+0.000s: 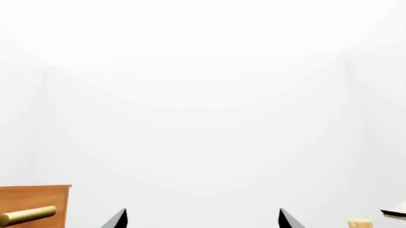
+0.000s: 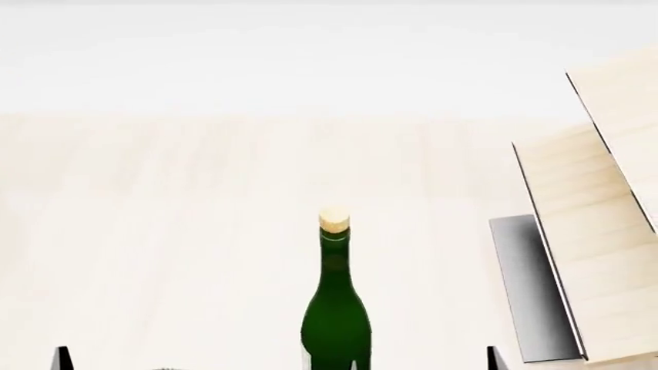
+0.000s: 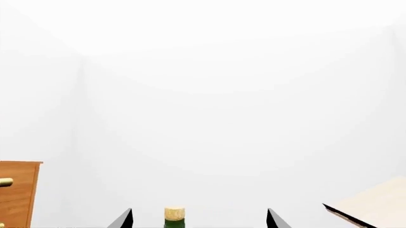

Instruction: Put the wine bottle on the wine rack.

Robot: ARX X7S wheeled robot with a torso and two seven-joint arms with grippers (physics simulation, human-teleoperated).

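Note:
The wine bottle (image 2: 337, 316) stands upright on the pale wood table (image 2: 154, 200); it is dark green with a tan cork (image 2: 334, 220). The wine rack (image 2: 591, 231), made of tilted light wood panels on a grey metal base (image 2: 526, 297), stands to its right. My left gripper (image 1: 203, 219) is open with nothing between its fingers. My right gripper (image 3: 199, 219) is open too; the cork (image 3: 174, 213) shows beyond its fingers, apart from them. In the head view one dark fingertip (image 2: 64, 359) shows at the lower left, another at the bottom centre just by the bottle and another fingertip (image 2: 495, 359) at the lower right, with the bottle between the outer two.
A reddish-brown cabinet (image 1: 35, 202) with a brass handle (image 1: 28, 216) shows in the left wrist view, and the cabinet (image 3: 18, 192) shows again in the right wrist view. White walls lie behind the table. A rack panel edge (image 3: 374, 206) appears beside the right gripper.

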